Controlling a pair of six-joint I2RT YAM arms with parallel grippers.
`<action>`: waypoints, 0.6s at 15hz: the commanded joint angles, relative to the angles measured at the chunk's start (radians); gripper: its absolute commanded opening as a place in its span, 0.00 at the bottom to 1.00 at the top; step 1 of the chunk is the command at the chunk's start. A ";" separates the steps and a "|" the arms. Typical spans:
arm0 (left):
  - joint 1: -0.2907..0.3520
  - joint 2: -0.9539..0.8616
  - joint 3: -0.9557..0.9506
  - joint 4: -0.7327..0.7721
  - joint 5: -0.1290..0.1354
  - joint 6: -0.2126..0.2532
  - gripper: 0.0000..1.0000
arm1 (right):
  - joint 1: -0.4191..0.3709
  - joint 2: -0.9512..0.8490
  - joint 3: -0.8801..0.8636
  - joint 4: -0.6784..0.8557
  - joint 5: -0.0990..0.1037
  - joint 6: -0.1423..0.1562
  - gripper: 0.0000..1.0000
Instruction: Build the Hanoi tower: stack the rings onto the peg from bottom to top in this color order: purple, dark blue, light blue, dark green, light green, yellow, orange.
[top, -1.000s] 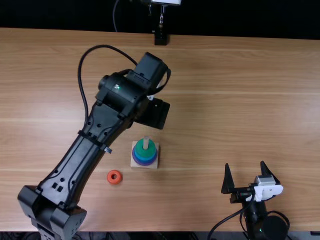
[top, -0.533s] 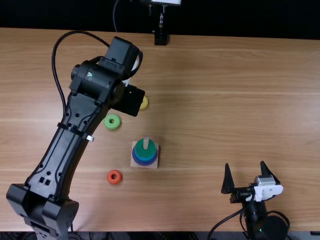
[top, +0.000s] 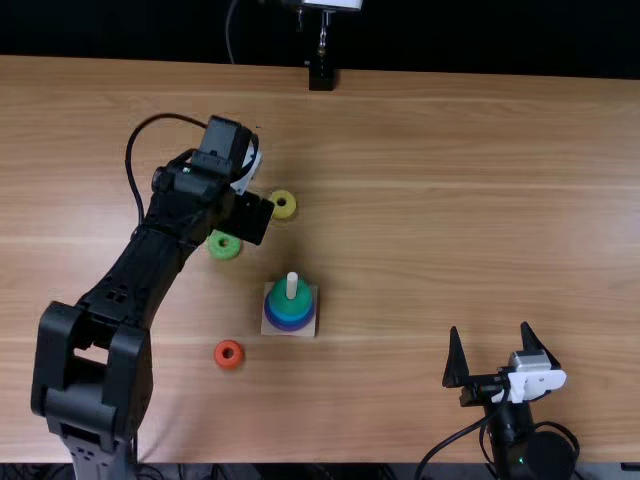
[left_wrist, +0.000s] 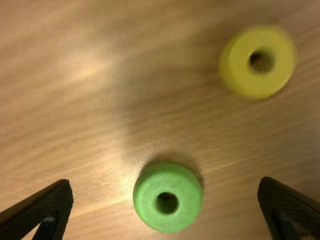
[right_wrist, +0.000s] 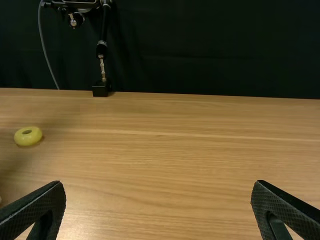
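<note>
Left claw (left_wrist: 166, 181) apart, the nearer one; light green ring (left_wrist: 167, 221), likely next, on worktop (top: 450, 200) below and between its fingers, left of and beyond peg (top: 292, 286).

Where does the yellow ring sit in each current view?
Top view: yellow ring, left of centre, beyond the ring stack.
Left wrist view: yellow ring, apart from the light green ring.
Right wrist view: yellow ring, nearer than the black block.
Shared landmark: wooden tabletop.

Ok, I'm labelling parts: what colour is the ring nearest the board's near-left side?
The ring is orange; the top view shows it best.
</note>
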 joint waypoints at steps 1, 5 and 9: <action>0.016 -0.003 -0.053 0.009 0.025 0.015 1.00 | -0.014 -0.013 -0.009 0.005 0.000 0.002 1.00; 0.028 0.008 -0.109 0.009 0.023 0.018 1.00 | -0.014 -0.013 -0.009 0.005 0.000 0.002 1.00; 0.032 0.014 -0.106 0.011 0.025 0.018 1.00 | -0.014 -0.013 -0.009 0.005 0.000 0.002 1.00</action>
